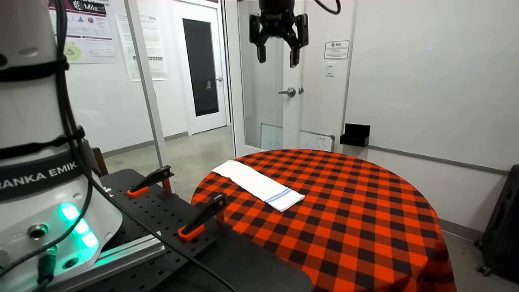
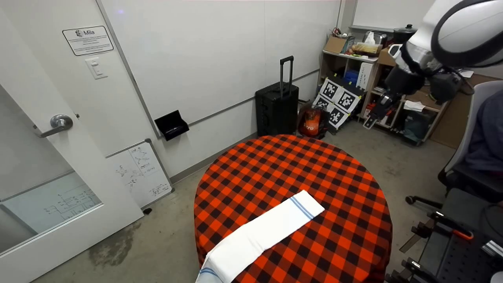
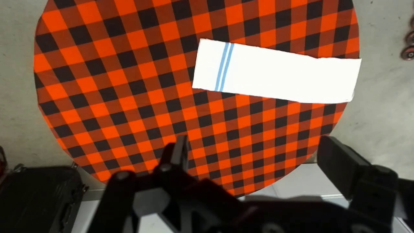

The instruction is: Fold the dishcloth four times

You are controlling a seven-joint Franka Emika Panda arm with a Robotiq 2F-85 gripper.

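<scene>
one round table (image 2: 377, 236), draped in a single red-and-black checked tablecloth (image 2: 251, 177), stands before a large whiteboard (image 2: 220, 51). one dishcloth (image 2: 271, 232) lies along it as a long strip; in an exterior view its far right end rests flat with two blue lines (image 2: 301, 208), while its near left end droops over the rim. that overhang could, i judge, drag the strip off if a pull shifts it outward. a grasp too low may pinch the tablecloth too, or catch only some of what look like stacked layers and skew the fold. counted further: one gripper (image 1: 278, 58), raised well apart from the dishcloth, its two fingers (image 3: 180, 152) spread wide with nothing between; two clamps (image 1: 204, 215), seen in both exterior views; one black suitcase (image 2: 277, 110); one wall holder (image 2: 171, 125).
</scene>
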